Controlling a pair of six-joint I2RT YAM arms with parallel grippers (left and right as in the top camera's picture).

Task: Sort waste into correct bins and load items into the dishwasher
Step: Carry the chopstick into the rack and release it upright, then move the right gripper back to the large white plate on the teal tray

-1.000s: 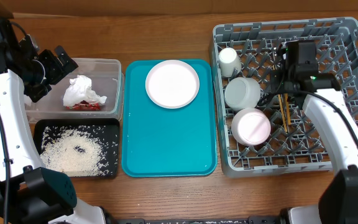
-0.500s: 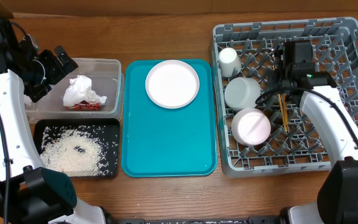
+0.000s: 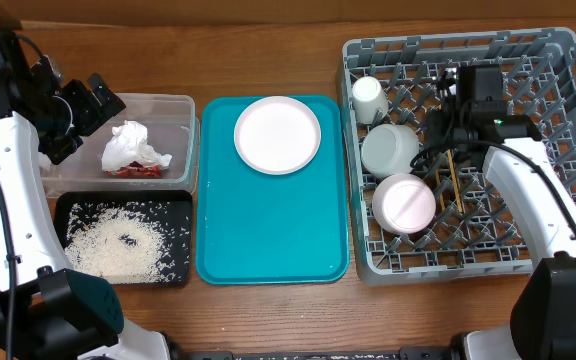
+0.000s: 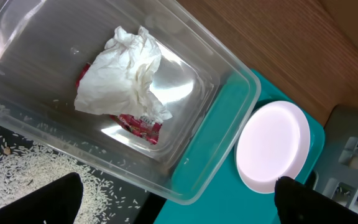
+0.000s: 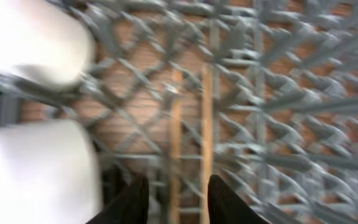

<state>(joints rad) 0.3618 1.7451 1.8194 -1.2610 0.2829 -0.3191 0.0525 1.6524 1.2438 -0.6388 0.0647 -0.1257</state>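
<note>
Rack fills the right of the overhead view. Cup sits at its upper left, bowl below that, small pink bowl lower still. Chopsticks lie on the grid just right of both bowls, right gripper over their top end. Teal tray centre, large plate on its upper part. Clear tub upper left holds napkin and red packet. Black tray below holds rice. Left gripper hangs by the tub's upper-left corner.

Left wrist: fingers spread wide at the bottom corners, gripping nothing. Napkin lies partly over the packet.

Right wrist: blurred. Fingers slightly apart at the bottom edge. Chopsticks lie flat on the grid, running up from the gap. Contact: cannot tell.
</note>
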